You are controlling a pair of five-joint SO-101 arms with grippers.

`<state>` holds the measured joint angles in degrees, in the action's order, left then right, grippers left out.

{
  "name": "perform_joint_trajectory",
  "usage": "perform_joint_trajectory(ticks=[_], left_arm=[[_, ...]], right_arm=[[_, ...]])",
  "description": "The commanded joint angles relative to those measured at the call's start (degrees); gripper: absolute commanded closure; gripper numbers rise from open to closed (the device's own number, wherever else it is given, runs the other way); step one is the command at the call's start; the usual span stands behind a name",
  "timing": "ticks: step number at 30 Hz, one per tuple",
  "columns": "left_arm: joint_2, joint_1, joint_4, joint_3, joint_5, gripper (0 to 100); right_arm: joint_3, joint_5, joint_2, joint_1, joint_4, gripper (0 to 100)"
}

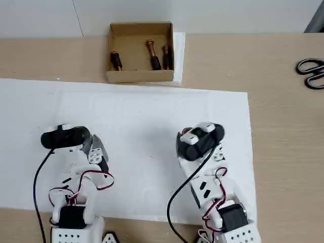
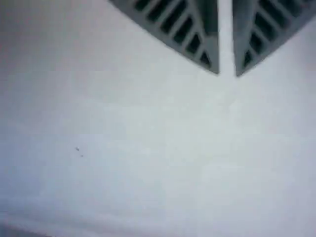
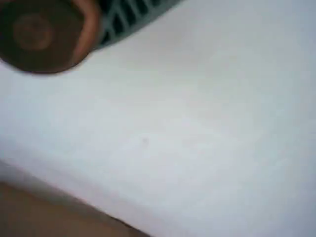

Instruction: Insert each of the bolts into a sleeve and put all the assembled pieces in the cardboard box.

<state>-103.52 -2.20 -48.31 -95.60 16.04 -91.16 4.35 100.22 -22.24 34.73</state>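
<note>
Scissors (image 1: pixel 311 72) lie on bare wood at the counter's (image 1: pixel 283 152) right edge, well apart from everything else. White sheet (image 1: pixel 167 131) covers most of the counter in front of both arms. Cardboard box (image 1: pixel 139 77) stands at the far side, just past the sheet's far edge, open at the top. Three assembled pieces lie in it: one short piece (image 1: pixel 116 61) toward the left wall and two (image 1: pixel 152 54) (image 1: pixel 166 56) side by side near the right wall, copper ends pointing away from the arms. Nothing stands between the arms and the box. Left arm (image 1: pixel 81 182) is folded low at the near left, its black wrist camera (image 1: pixel 66 136) over the sheet. Left hand (image 2: pixel 227 74) hangs above plain sheet, fingers (image 2: pixel 197 44) drawn together with only a thin slit between, grasping nothing. Right arm (image 1: pixel 212 182) is folded at the near right, leaning slightly toward the middle, its wrist camera (image 1: pixel 199 142) also over the sheet. Right hand (image 3: pixel 106 27): a dark round thing (image 3: pixel 39 34) with a coppery edge sits against its ribbed grey part; what it is, and whether the hand is clenched or released, I cannot tell. Below the hand the right wrist view shows sheet, with its edge and a strip of brown counter
</note>
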Motion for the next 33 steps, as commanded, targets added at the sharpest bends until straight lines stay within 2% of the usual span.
perform_joint_trajectory(ticks=[1, 11, 21, 33], left_arm=[[-0.6, -0.4, 1.2, 0.6, -2.0, 99], [-0.6, -0.4, 1.2, 0.3, -2.7, 99], [-0.6, -0.4, 1.1, 0.3, -2.8, 99], [-0.6, -0.4, 1.1, 0.6, -2.8, 99]], right_arm=[[7.5, -1.1, -5.9, 1.5, -2.5, 99.5], [37.5, -9.0, -50.2, 5.1, -4.8, 99.5], [60.0, -9.1, -77.1, 4.2, -6.7, 99.5], [104.4, -8.8, -111.6, 4.6, -0.4, 99.5]])
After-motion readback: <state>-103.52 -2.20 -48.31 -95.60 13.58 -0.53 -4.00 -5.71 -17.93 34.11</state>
